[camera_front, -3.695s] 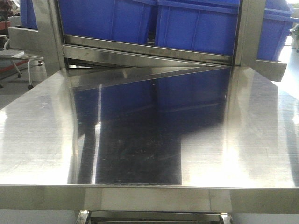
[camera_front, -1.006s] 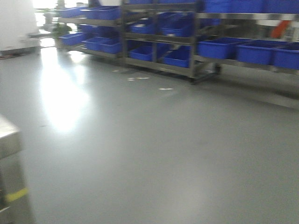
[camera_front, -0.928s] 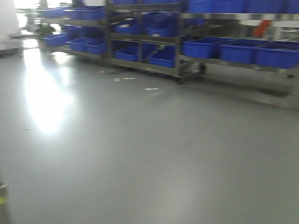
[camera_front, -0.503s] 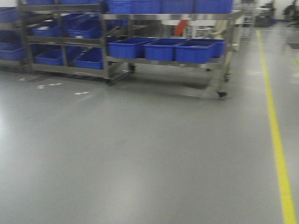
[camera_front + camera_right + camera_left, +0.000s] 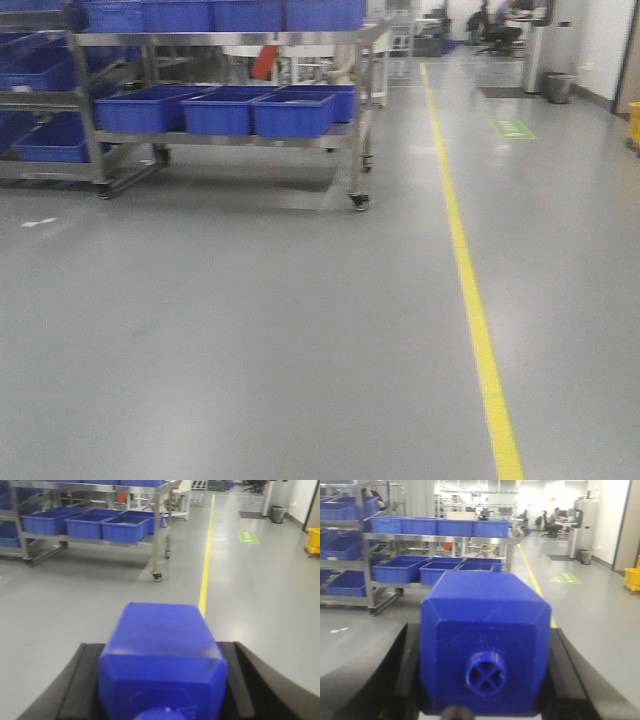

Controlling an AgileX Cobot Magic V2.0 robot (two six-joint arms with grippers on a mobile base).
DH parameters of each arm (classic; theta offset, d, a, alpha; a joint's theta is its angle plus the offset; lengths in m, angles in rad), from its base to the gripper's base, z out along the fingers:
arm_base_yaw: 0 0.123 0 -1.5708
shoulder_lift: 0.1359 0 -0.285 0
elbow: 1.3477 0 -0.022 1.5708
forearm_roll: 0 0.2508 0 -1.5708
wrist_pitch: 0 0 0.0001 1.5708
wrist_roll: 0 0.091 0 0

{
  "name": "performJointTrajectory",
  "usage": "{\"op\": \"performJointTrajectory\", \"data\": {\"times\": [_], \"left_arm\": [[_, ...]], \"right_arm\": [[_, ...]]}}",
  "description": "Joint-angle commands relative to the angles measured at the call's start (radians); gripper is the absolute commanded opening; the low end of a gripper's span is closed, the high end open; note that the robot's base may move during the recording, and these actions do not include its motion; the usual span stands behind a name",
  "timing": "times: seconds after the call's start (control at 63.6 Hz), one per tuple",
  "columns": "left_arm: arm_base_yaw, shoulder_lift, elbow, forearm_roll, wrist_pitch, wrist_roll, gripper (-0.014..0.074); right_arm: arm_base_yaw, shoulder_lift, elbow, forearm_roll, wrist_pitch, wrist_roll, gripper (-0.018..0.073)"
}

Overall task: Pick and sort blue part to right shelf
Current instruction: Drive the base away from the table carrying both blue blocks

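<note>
In the left wrist view a blue part (image 5: 485,642), a chunky block with a round cross-shaped boss on its near face, fills the space between the black fingers (image 5: 375,675) of my left gripper (image 5: 482,680), which is shut on it. In the right wrist view a second blue part (image 5: 162,657) sits the same way between the black fingers (image 5: 250,680) of my right gripper (image 5: 162,690), also shut on it. A wheeled steel shelf (image 5: 360,120) with blue bins (image 5: 292,112) stands at the back, left of centre in the front view. Neither gripper shows in the front view.
Grey factory floor lies ahead, crossed by a yellow line (image 5: 470,290) running away from me. More racks of blue bins (image 5: 40,70) stand at the far left. A green floor mark (image 5: 512,128), a bin (image 5: 558,88) and a seated person (image 5: 505,20) are far off at the right.
The front view has swung from a steel tabletop under blue bins round across open floor; the shelf rack has slid leftwards and the yellow line has come into the middle.
</note>
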Motion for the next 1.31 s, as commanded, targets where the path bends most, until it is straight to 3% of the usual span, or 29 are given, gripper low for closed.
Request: {"op": "performJointTrajectory", "data": {"times": [0.0, 1.289], "left_arm": [[0.002, 0.009, -0.029, 0.0, -0.093, 0.001, 0.0331], [0.002, 0.009, -0.029, 0.0, -0.093, 0.001, 0.0331]], "right_arm": [[-0.007, 0.006, -0.031, 0.0, -0.097, -0.001, 0.0414], [-0.007, 0.006, -0.031, 0.0, -0.097, -0.001, 0.0414]]}}
